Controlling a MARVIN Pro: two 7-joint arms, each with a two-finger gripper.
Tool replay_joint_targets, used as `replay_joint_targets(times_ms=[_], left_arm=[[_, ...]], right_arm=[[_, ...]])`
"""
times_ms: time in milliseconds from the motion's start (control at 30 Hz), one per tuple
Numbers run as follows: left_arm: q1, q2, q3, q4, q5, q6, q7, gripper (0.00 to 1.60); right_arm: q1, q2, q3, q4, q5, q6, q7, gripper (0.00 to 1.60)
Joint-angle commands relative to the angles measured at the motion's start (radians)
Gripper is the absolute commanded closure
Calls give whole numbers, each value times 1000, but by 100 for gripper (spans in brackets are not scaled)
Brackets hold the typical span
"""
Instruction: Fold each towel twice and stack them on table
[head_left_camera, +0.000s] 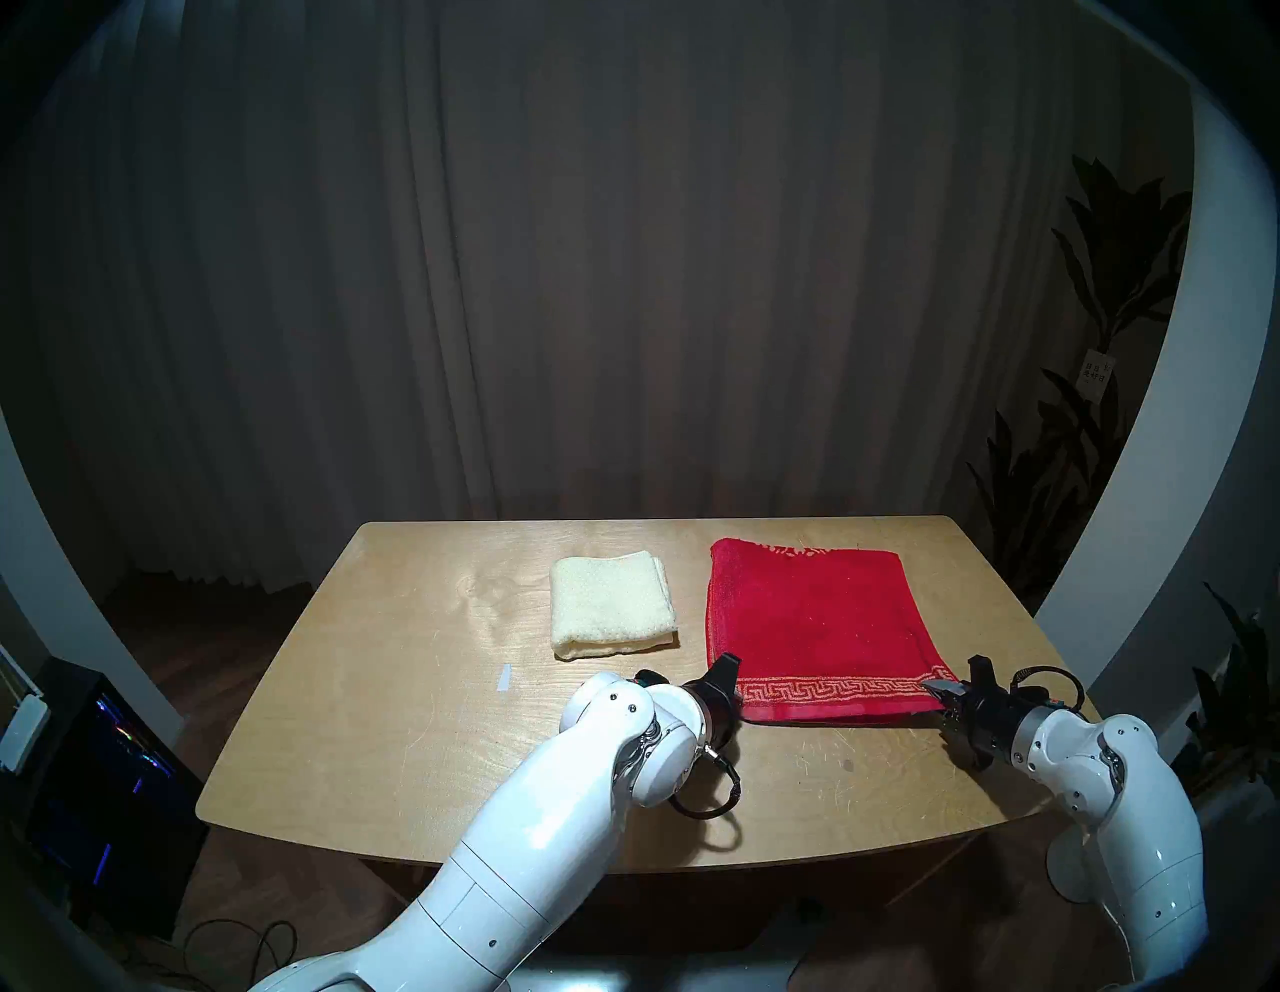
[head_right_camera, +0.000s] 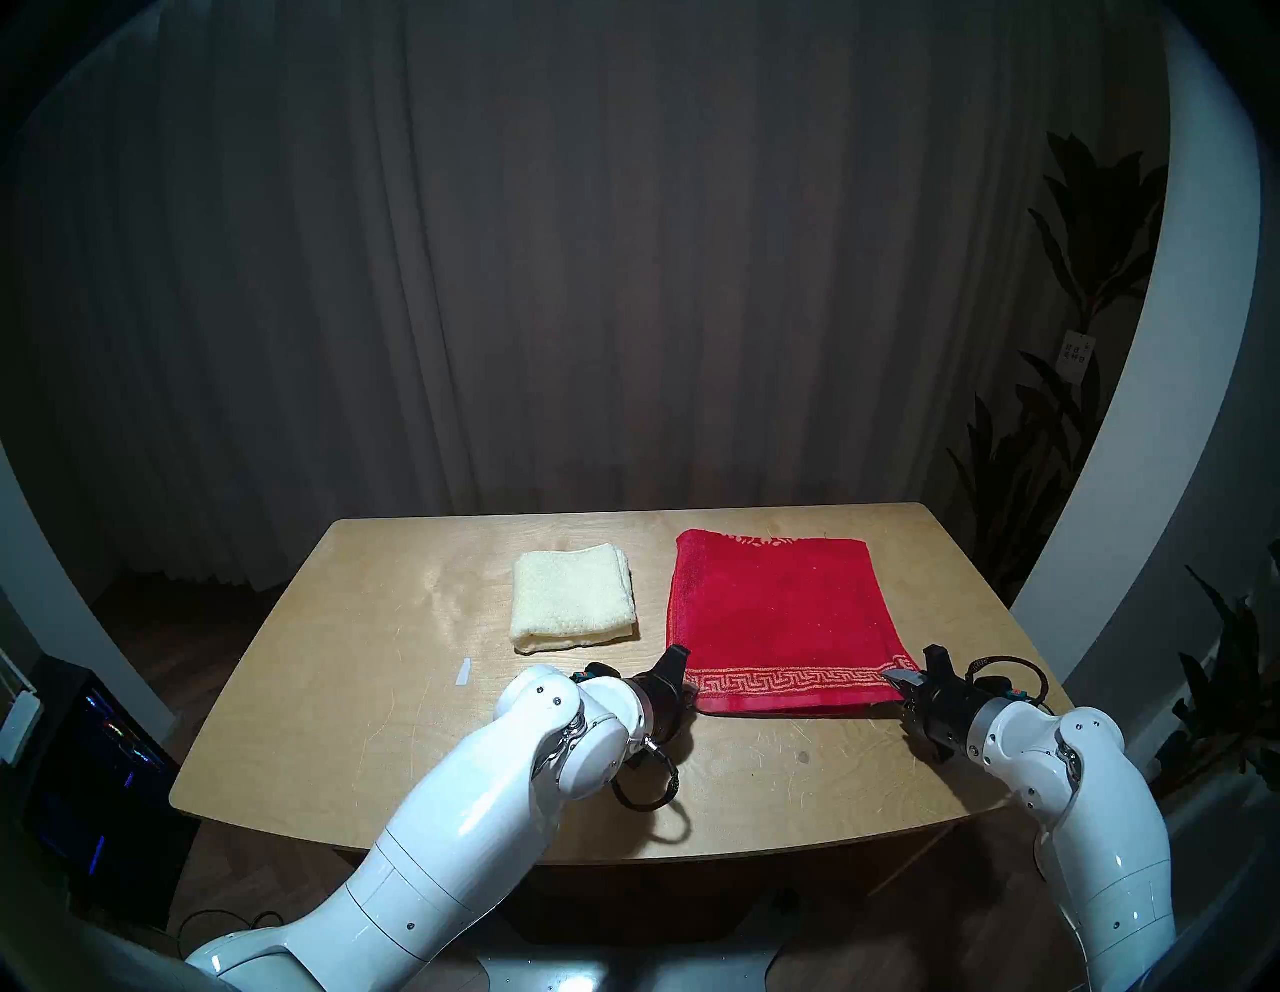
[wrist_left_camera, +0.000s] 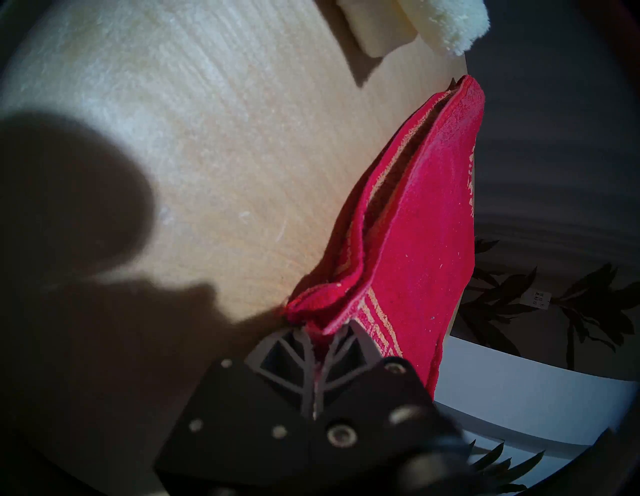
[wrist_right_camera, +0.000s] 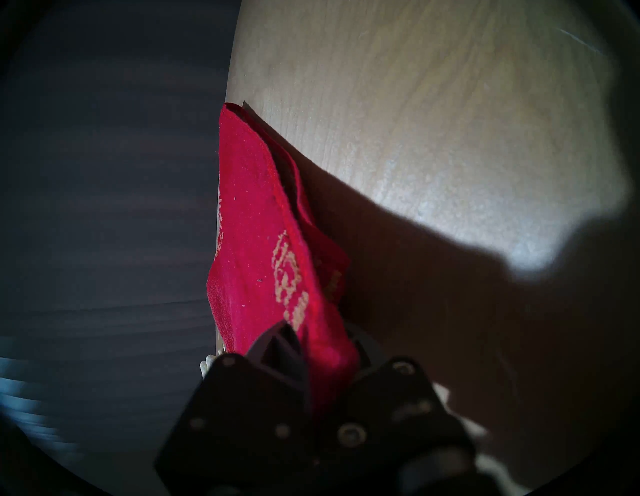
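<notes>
The red towel (head_left_camera: 810, 620) lies folded once toward the table's (head_left_camera: 388, 693) right edge; the left gripper (head_left_camera: 729, 682) and right gripper (head_left_camera: 950, 693) each pinch a near corner — jaws clamped on cloth; the cream towel (head_left_camera: 611, 613) sits folded mid-table, just beside it.

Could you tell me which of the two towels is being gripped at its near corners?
The red towel with the gold key border: both the left pincer and right pincer are shut on its near corners. The folded cream towel lies untouched.
</notes>
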Motion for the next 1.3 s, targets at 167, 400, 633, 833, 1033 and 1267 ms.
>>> replay_joint_targets(times_ms=[167, 400, 633, 833, 1033, 1267], left_arm=[[-10, 46, -43, -93, -3, 1, 63, 160], [-55, 31, -43, -88, 0, 9, 105, 160], [-107, 28, -43, -79, 7, 21, 144, 160], [-171, 3, -54, -37, 11, 23, 158, 160], [-228, -52, -74, 19, 27, 41, 159, 160], [-291, -83, -75, 70, 39, 58, 164, 160]], right_arm=[[26, 23, 40, -77, 30, -16, -37, 160], [66, 34, 39, -101, 47, -41, -119, 160], [120, 42, 35, -105, 61, -69, -198, 160], [185, 43, 17, -83, 52, -94, -236, 160], [250, 48, -12, -48, 43, -114, -251, 160], [317, 45, -37, -6, 30, -134, -258, 160]])
